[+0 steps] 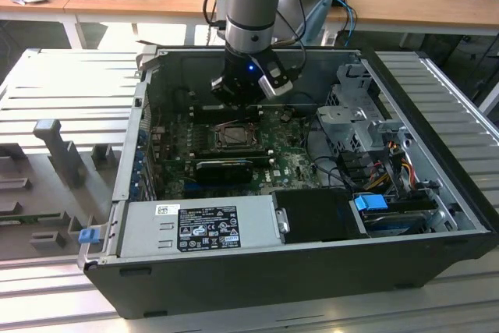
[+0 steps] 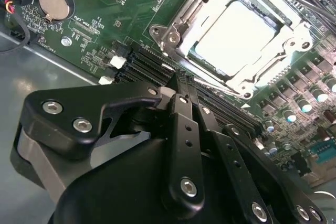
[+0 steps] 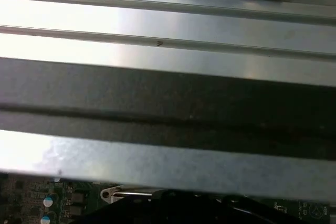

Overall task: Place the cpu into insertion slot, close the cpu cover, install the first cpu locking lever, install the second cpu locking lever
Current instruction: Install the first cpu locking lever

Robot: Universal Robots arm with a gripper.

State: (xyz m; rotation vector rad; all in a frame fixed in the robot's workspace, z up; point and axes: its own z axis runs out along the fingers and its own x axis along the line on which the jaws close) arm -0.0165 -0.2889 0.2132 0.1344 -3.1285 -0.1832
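The cpu (image 2: 236, 32) lies flat in the insertion slot (image 1: 234, 136), its pale metal top showing bright. The cpu cover (image 2: 181, 38) lies down around it as a metal frame, the chip showing through its window. My gripper (image 2: 180, 80) hangs just beside one edge of the socket, over the long black memory slots (image 2: 147, 64). Its two black fingers (image 2: 184, 114) are pressed together with nothing between them. In the exterior view the gripper (image 1: 236, 103) stands right behind the socket, inside the open computer case (image 1: 460, 193). I cannot make out how the locking levers stand.
A grey power supply (image 1: 207, 228) fills the case's near side, with a drive cage (image 1: 355, 111) and cables at the exterior view's right. A black ribbed block (image 1: 224, 168) sits in front of the socket. A coin battery (image 2: 54, 3) lies on the green board. The case wall (image 3: 168, 98) is close by.
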